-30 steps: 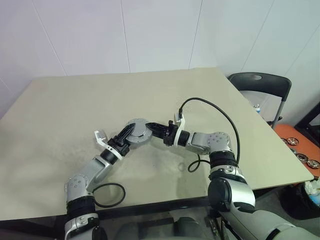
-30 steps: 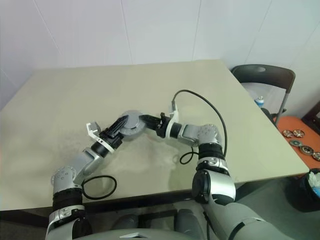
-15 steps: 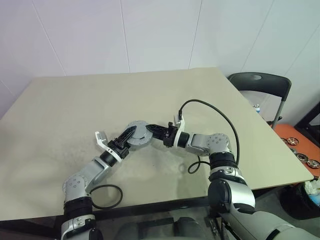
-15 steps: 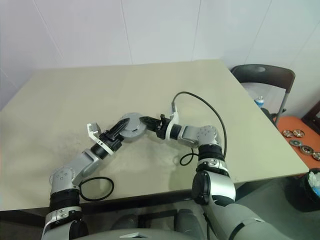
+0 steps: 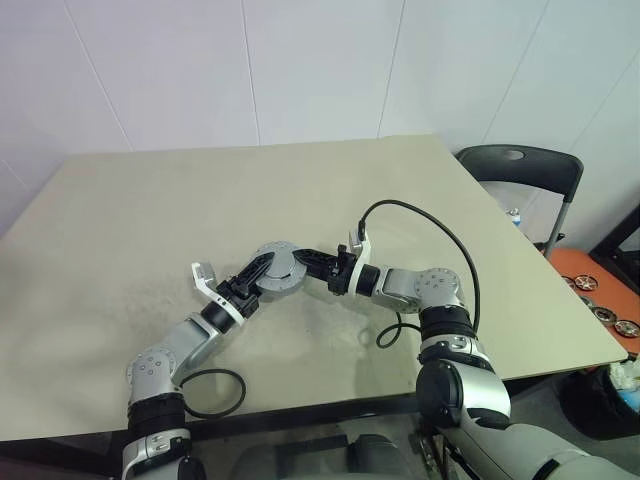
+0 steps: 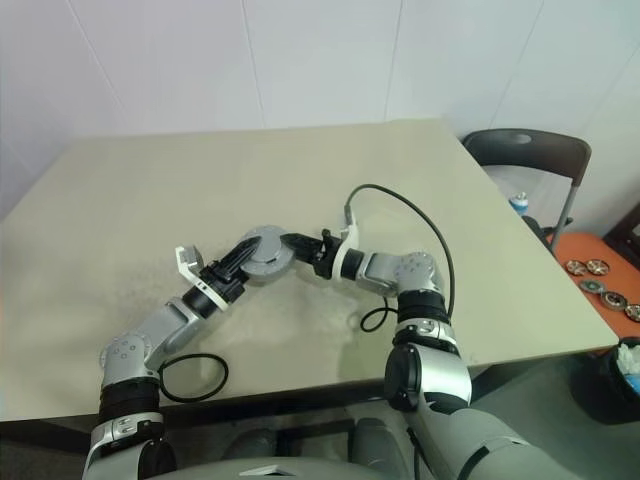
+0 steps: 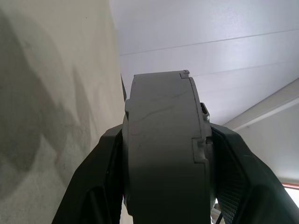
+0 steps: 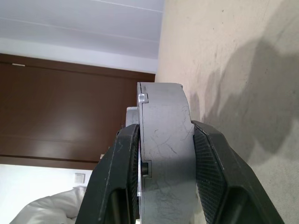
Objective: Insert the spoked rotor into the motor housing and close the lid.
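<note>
Beige desk point(image 5: 400, 190) against white wall panels, and over its middle hangs the motor housing point(image 5: 277, 268), pinched between left gripper point(image 5: 254, 274) and right gripper point(image 5: 312, 262). Left arm's black cable loops near the front edge. Left wrist: fingers point(image 7: 96, 179) clamped across the grey drum. Right wrist: fingers point(image 8: 211, 163) likewise squeezing its faces.

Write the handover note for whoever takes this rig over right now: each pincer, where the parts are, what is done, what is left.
Left pincer: shut on the motor housing, gripping its edge.
Right pincer: shut on the same housing from the opposite side.
Housing: held between both above the table, lid on it.
Spoked rotor: cannot be seen; whether it is inside cannot be told.
Black wire loop: the left arm's own cable, above the table's near edge.
Left: confirm the lid is fully seated, set the housing down.
</note>
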`<action>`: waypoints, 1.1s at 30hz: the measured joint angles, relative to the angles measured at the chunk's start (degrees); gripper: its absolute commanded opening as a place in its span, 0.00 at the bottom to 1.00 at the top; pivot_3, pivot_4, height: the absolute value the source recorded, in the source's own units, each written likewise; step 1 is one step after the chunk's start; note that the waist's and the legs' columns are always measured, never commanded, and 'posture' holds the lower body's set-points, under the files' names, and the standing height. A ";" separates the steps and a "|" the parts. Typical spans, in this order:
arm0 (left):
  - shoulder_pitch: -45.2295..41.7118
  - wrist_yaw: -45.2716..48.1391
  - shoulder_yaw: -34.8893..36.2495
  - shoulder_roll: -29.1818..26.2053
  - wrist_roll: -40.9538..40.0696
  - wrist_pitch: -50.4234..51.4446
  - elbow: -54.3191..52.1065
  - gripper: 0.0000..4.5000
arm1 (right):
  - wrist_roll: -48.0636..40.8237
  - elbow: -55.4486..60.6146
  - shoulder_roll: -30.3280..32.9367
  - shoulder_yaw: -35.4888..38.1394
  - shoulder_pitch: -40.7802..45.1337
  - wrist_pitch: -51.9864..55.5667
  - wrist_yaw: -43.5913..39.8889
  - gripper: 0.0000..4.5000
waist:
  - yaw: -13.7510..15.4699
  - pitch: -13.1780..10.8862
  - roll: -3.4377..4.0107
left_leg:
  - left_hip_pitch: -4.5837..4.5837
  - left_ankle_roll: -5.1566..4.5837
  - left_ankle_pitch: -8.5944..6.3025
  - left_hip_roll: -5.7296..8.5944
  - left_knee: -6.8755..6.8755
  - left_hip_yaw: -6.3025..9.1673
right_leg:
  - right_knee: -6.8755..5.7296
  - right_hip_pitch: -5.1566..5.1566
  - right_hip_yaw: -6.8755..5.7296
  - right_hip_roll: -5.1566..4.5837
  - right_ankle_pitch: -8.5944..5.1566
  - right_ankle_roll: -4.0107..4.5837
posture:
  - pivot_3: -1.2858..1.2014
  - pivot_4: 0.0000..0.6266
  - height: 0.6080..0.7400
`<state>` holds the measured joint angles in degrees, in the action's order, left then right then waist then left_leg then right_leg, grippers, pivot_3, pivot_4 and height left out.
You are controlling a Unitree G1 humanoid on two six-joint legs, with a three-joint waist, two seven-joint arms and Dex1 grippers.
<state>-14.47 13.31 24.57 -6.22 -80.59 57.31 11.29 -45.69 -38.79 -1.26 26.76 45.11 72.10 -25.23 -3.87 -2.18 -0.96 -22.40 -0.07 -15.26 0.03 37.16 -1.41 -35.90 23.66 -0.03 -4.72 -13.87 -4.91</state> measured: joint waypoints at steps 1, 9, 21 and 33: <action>0.00 -0.13 0.00 0.07 -0.10 0.00 -0.12 0.48 | 0.04 0.14 0.03 -0.13 -0.01 -0.04 -0.13 0.29 | 0.00 0.00 0.00 | -0.01 0.00 0.00 0.00 0.00 0.00 | 0.01 0.00 0.00 0.00 0.00 0.00 | 0.52 0.00 1.00; 0.06 -1.31 0.00 0.30 -1.15 0.00 -0.76 0.48 | 1.95 1.77 0.28 -3.52 -0.67 -3.34 -3.39 0.45 | 0.07 0.00 0.00 | -0.02 0.00 0.00 0.00 -0.01 0.01 | 0.04 0.00 0.00 -0.02 0.00 0.00 | 0.52 0.00 1.00; 0.43 -2.51 -2.42 0.30 0.05 2.47 -1.38 0.48 | 3.88 2.68 0.64 -5.71 -0.74 -3.89 -3.23 0.56 | 0.57 -0.01 0.02 | -0.04 0.00 0.00 0.01 -0.01 0.03 | 0.08 0.00 0.00 -0.05 -0.02 0.03 | 0.52 0.00 1.00; -0.23 -1.68 -2.28 -2.03 0.09 1.92 -1.37 0.48 | 3.23 1.15 0.48 -5.35 -0.08 -4.96 -3.41 0.56 | 1.28 -0.02 0.03 | -0.05 0.02 -0.01 0.01 -0.06 0.03 | 0.11 0.04 0.00 -0.08 -0.07 0.14 | 0.52 0.00 1.00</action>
<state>-14.70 11.63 22.30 -8.25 -80.50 59.23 9.92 -42.46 -37.64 -0.79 21.41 45.03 67.14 -28.63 -2.59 -2.20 -0.93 -22.45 -0.06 -15.27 0.04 37.10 -1.39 -35.79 23.71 -0.03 -4.81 -13.93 -4.77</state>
